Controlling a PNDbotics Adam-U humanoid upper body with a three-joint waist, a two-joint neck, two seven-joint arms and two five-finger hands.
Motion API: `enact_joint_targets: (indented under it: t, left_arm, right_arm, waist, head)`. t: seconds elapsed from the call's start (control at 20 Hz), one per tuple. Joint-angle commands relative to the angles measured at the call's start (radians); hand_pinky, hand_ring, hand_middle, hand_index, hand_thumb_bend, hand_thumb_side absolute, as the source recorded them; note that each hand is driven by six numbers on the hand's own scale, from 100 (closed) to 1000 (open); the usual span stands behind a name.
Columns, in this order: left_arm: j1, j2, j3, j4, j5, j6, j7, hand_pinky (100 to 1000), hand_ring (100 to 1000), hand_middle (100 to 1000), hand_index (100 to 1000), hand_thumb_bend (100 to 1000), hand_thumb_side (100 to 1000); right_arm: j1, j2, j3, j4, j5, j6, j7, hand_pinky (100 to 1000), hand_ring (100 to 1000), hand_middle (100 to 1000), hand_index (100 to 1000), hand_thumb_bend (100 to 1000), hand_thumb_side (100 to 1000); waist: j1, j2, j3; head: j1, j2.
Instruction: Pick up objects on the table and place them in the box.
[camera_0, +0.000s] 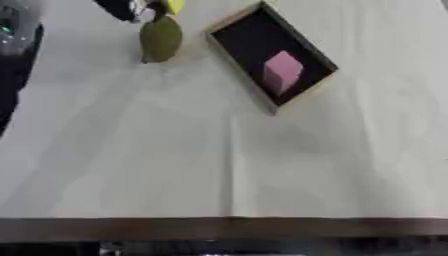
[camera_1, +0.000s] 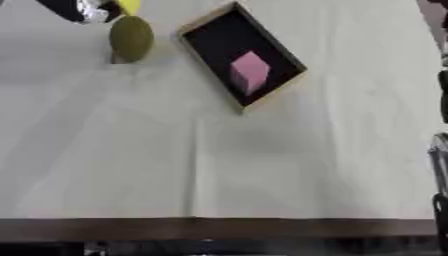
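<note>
Only in the right eye view is dark arm structure (camera_1: 440, 150) seen at the right edge. An olive-green oval object (camera_0: 160, 38) lies on the table below the left hand (camera_0: 122, 10), finger state indiscernible, beside the black wooden-rimmed box (camera_0: 229, 22) containing a pink cube (camera_0: 282, 71).

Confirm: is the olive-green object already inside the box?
No. The olive-green object sits outside the box, to its left; only a pink block lies inside.

Cut off and unclear at the edges

The left hand (camera_1: 80, 11) is cropped by the top edge, its fingers unreadable. A yellow thing (camera_0: 175, 5) beside it is cut off too. Dark arm parts (camera_1: 440, 150) run off the right edge.
</note>
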Motion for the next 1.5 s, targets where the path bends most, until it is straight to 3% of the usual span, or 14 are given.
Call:
enact_joint_targets:
  t: [0.05, 0.35, 0.65, 1.35, 1.5]
  left_arm:
    - [-0.049, -0.083, 0.013, 0.086, -0.043, -0.010, 0.009, 775, 659, 547, 679, 108, 278]
    - [-0.075, -0.222, 0.043, 0.208, -0.121, -0.023, 0.063, 765, 649, 538, 674, 104, 286]
    - [-0.070, -0.304, 0.075, 0.343, -0.239, -0.048, 0.124, 766, 657, 545, 678, 140, 286]
    - [-0.049, -0.353, 0.132, 0.443, -0.372, -0.038, 0.251, 776, 678, 565, 703, 194, 293]
    - [-0.046, -0.354, 0.130, 0.433, -0.355, -0.045, 0.238, 793, 735, 635, 812, 248, 336]
  right_arm:
    - [-0.012, -0.038, -0.003, -0.015, -0.006, -0.013, -0.002, 912, 862, 619, 901, 100, 615]
    - [-0.027, -0.044, 0.002, -0.015, -0.013, -0.024, -0.002, 912, 861, 619, 900, 100, 615]
    - [-0.037, -0.035, 0.004, -0.015, -0.017, -0.022, 0.002, 913, 862, 618, 901, 100, 617]
    - [-0.043, -0.014, 0.007, -0.015, -0.019, -0.012, 0.010, 915, 864, 616, 902, 100, 620]
    - [-0.042, -0.011, 0.007, -0.015, -0.018, -0.010, 0.011, 915, 864, 616, 902, 100, 620]
  waist:
    - [-0.002, -0.023, -0.007]
    - [-0.002, -0.017, -0.031]
    - [-0.001, -0.007, -0.048]
    - [0.000, 0.009, -0.060]
    - [-0.001, 0.009, -0.060]
  head:
    - [0.008, 0.000]
    - [0.024, -0.008]
    - [0.033, -0.013]
    - [0.033, -0.023]
    - [0.033, -0.022]
